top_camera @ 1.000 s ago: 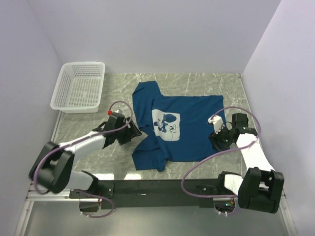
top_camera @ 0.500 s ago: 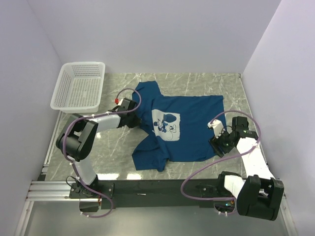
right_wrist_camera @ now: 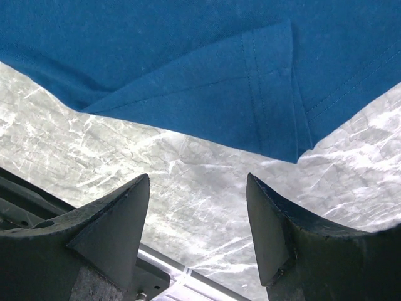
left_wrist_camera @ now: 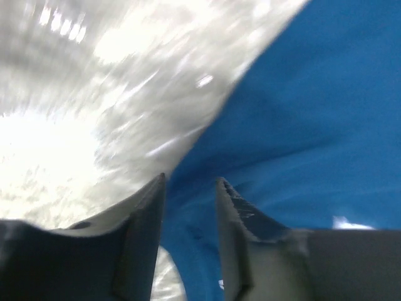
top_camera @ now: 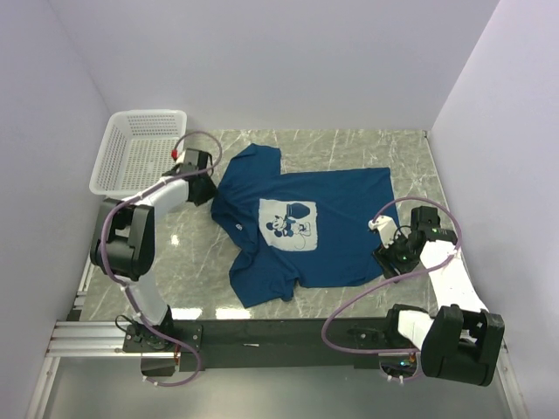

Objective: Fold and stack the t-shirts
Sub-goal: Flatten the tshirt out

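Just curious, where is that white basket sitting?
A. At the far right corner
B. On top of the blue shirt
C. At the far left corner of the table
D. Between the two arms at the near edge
C: in the top view the white lattice basket stands at the far left corner of the marble table, apart from the navy t-shirt spread in the middle.

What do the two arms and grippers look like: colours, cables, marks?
The left arm and right arm have white links with black joints. A thin purple cable loops along each. The left gripper and right gripper have dark grey wedge-shaped fingers. A small red mark sits by the left wrist.
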You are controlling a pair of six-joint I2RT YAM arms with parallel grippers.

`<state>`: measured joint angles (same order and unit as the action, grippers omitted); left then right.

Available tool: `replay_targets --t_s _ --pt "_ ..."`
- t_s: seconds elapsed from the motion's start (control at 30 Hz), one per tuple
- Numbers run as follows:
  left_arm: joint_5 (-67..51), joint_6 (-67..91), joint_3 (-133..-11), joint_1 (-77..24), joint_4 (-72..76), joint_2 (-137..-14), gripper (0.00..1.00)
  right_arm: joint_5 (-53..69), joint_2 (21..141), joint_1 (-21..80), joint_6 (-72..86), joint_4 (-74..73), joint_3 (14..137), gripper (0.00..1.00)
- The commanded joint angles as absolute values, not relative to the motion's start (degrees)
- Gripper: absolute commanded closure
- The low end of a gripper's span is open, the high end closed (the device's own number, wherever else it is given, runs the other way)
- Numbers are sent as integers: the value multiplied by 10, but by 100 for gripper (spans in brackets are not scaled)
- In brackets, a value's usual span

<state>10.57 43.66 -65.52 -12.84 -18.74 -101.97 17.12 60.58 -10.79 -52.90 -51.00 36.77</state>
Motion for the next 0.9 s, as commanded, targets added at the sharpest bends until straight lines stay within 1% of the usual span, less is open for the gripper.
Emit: replay_targets --t_s 0.0,0.03,0.1,0.13,0.17,0.2,0.23,0.27,0.3,0.33,0.37,0.43,0.47,0.53,0.63,0.77,0.87 --pt "64 370 -715 -127 -203 -993 55 165 613 -110 -519 -508 398 30" --pt "54 358 -715 -126 -191 -978 50 184 615 -110 -519 -512 403 30" --pt "32 325 -701 -126 -177 -918 45 203 620 -110 -515 -520 410 30" --pt "16 310 -694 -126 -162 -893 40 220 631 -110 -494 -518 416 31" --pt "14 307 -675 -126 -157 -843 38 230 639 -109 -483 -512 419 32" --pt "11 307 -663 -126 -152 -815 33 242 648 -109 -470 -505 423 33" --pt "11 308 -649 -126 -149 -789 26 247 658 -108 -423 -494 430 36" --pt "11 322 -617 -124 -148 -735 20 246 678 -105 -394 -467 433 37" --pt "11 335 -597 -120 -149 -708 13 246 688 -104 -368 -455 438 38" --pt "5 348 -574 -119 -147 -680 4 246 706 -96 -327 -442 445 41" --pt "-9 372 -528 -118 -147 -628 2 209 714 -86 -310 -421 447 41" --pt "-29 409 -479 -115 -157 -580 0 185 724 -74 -274 -400 446 41" --pt "-61 423 -432 -114 -161 -540 0 179 727 -73 -266 -387 447 41" --pt "-96 471 -385 -115 -176 -506 1 150 742 -71 -239 -374 458 41" --pt "-152 532 -277 -115 -189 -447 1 141 772 -60 -221 -368 474 43" --pt "-158 577 -223 -115 -209 -416 3 115 814 -44 -199 -355 484 43" --pt "-156 586 -227 -116 -224 -426 3 106 845 -41 -186 -352 495 46"
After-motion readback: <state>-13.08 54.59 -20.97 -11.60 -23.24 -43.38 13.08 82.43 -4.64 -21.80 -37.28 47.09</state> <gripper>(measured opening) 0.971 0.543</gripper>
